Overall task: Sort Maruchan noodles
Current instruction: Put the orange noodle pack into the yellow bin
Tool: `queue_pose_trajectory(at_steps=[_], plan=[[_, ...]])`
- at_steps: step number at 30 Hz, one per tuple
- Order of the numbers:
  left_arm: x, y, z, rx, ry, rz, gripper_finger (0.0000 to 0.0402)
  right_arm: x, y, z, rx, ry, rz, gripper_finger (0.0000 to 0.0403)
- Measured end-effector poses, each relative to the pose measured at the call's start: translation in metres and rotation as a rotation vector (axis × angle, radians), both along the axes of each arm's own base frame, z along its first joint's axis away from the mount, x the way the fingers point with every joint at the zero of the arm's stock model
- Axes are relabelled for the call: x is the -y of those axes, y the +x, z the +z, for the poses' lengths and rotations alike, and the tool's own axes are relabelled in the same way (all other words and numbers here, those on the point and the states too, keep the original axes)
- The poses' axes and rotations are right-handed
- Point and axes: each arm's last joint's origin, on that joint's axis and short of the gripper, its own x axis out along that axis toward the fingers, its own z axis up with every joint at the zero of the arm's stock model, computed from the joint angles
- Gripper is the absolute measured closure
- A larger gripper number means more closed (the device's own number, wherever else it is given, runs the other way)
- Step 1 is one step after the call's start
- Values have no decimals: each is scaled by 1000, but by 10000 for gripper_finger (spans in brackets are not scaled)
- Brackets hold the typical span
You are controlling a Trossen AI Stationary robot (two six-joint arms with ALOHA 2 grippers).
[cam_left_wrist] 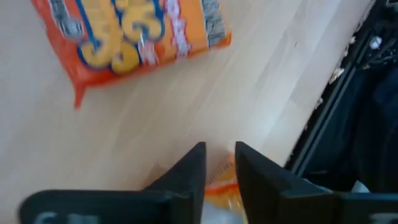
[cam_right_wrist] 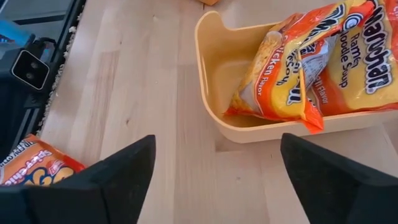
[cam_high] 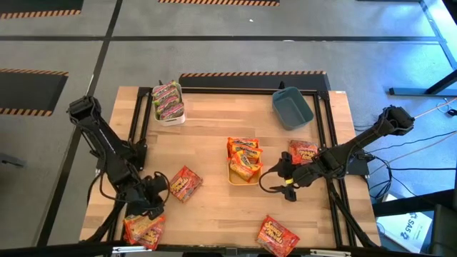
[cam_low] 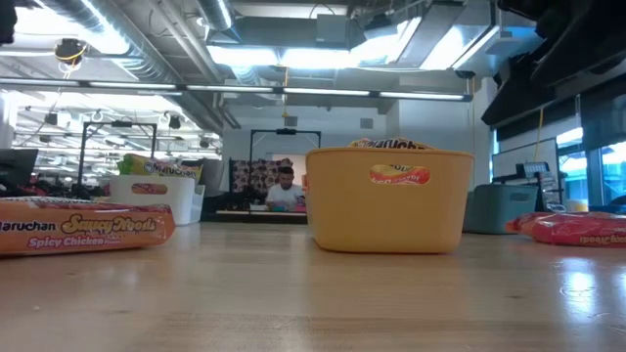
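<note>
The right gripper (cam_high: 280, 178) hovers just beside the yellow bin (cam_high: 235, 177), at about 3 o'clock from it, its two fingers (cam_right_wrist: 118, 177) spread wide with nothing between them. The bin sits near the middle of the wooden table (cam_high: 214, 207) and holds orange-yellow packets (cam_high: 243, 155) piled above its rim; in the right wrist view they are heaped toward the bin's right end.

The left gripper (cam_high: 155, 200) sits low at the table's 7 o'clock corner. Its fingers (cam_left_wrist: 186, 180) stand slightly apart, and a sliver of an orange packet (cam_left_wrist: 221, 180) shows in the narrow gap; whether they pinch it I cannot tell. At 2 o'clock from this gripper lies a red packet (cam_high: 186, 183) flat on the wood, just beside it. At 6 o'clock from it another red-orange packet (cam_high: 143, 230) lies at the table's near edge.

More packets: a red one (cam_high: 277, 235) at the table's 5 o'clock edge, and one (cam_high: 303, 151) at 3 o'clock from the yellow bin, partly under the right arm. The white bin (cam_high: 170, 114) at the 11 o'clock corner holds green-pink packets (cam_high: 168, 100). The blue bin (cam_high: 291, 108) stands at 1 o'clock
</note>
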Motion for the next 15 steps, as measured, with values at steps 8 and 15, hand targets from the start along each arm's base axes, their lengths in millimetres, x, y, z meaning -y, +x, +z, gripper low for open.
queue_pose_trajectory(at_steps=[8,15], plan=[[-3,3,1,140,139,-26,249,0,0,0,0,-1,1,66],[-7,15,6,330,299,-26,247,0,0,0,0,-4,3,65]])
